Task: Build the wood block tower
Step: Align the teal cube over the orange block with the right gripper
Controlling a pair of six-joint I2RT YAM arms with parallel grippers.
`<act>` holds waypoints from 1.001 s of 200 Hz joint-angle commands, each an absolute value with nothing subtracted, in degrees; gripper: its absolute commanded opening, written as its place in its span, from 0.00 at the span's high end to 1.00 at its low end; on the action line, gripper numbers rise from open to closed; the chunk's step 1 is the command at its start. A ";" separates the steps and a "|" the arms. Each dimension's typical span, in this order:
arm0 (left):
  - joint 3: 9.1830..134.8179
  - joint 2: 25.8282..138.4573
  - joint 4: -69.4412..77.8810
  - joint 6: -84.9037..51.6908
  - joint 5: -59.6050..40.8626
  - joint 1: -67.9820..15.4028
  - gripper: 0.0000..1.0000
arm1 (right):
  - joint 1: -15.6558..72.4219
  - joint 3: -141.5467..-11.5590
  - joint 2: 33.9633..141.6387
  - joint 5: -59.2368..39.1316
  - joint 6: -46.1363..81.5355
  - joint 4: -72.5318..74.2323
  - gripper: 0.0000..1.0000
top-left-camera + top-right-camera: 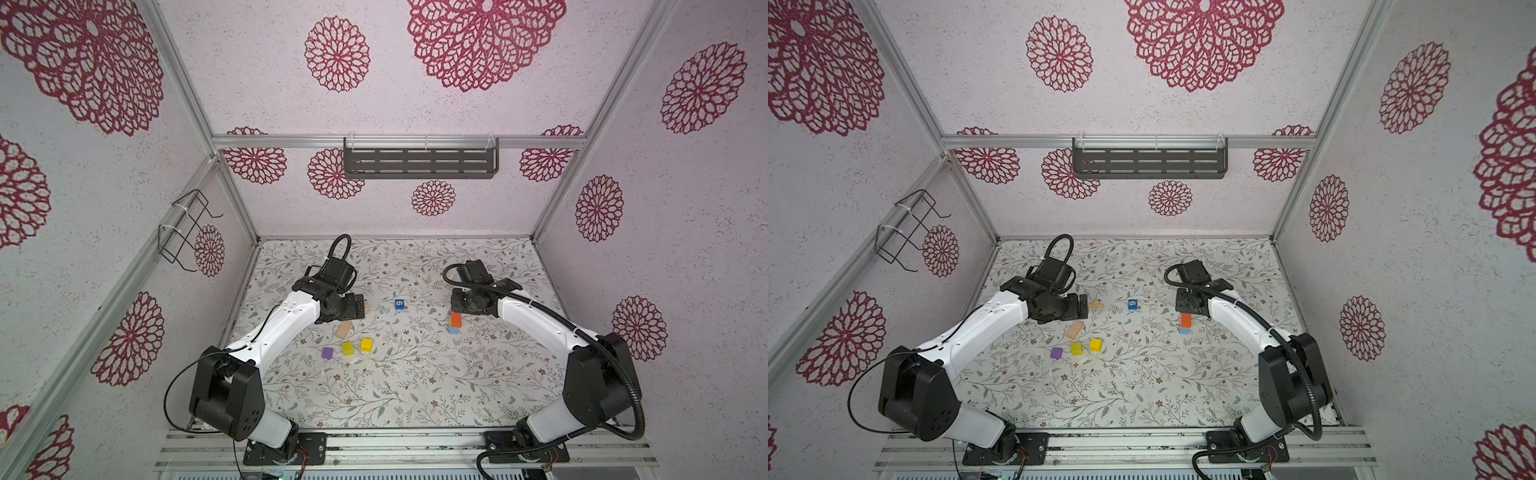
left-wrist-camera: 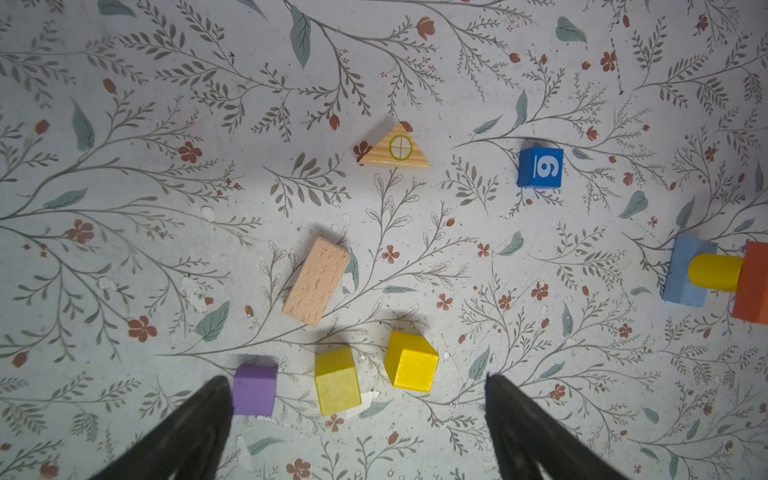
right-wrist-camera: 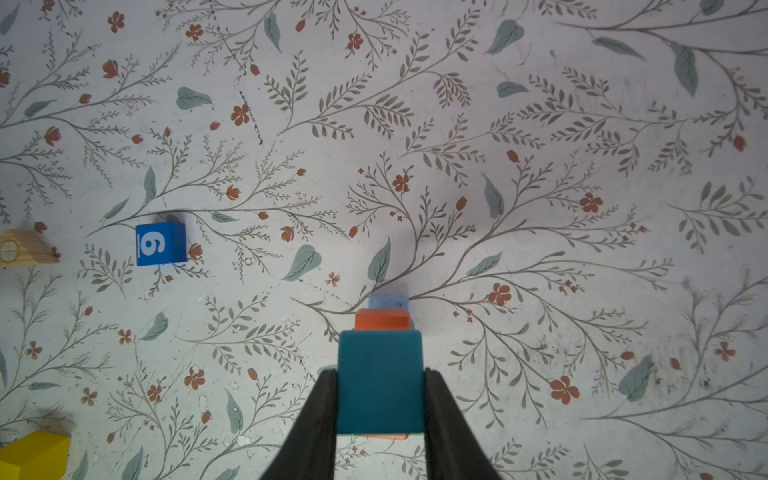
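The right arm's jaws are clamped on a teal wooden cube (image 3: 380, 386), poised over the short wood block tower (image 1: 455, 323) of orange, yellow and light-blue pieces on the floral surface (image 1: 415, 395). Whether the cube touches the tower is unclear. The next move is likely to lower it squarely, then release. The left arm's jaws stand wide apart, empty.
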State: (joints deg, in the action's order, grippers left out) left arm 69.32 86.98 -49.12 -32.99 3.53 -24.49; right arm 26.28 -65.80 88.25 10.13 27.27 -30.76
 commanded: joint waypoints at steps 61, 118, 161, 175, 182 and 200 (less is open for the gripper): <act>68.73 85.78 -47.54 -32.78 3.03 -24.59 0.03 | 27.77 -64.27 86.09 13.99 29.24 -28.23 0.78; 68.57 85.72 -47.37 -32.65 2.95 -24.53 0.03 | 27.82 -63.66 86.49 15.41 29.99 -27.58 0.78; 68.29 85.34 -47.20 -32.62 3.04 -24.61 0.03 | 27.87 -63.54 87.44 15.27 30.14 -27.25 0.78; 68.29 85.31 -47.14 -32.60 3.07 -24.59 0.03 | 27.94 -63.62 87.53 15.18 30.21 -27.02 0.78; 68.29 85.30 -47.18 -32.60 3.06 -24.55 0.03 | 27.95 -63.67 87.58 15.20 30.13 -26.98 0.78; 68.29 85.34 -47.02 -32.64 2.90 -24.47 0.03 | 28.03 -64.19 88.04 15.18 30.06 -27.24 0.78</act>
State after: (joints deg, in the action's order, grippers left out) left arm 68.55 86.74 -48.64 -32.77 3.22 -24.49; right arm 27.70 -63.16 88.05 13.74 29.15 -27.64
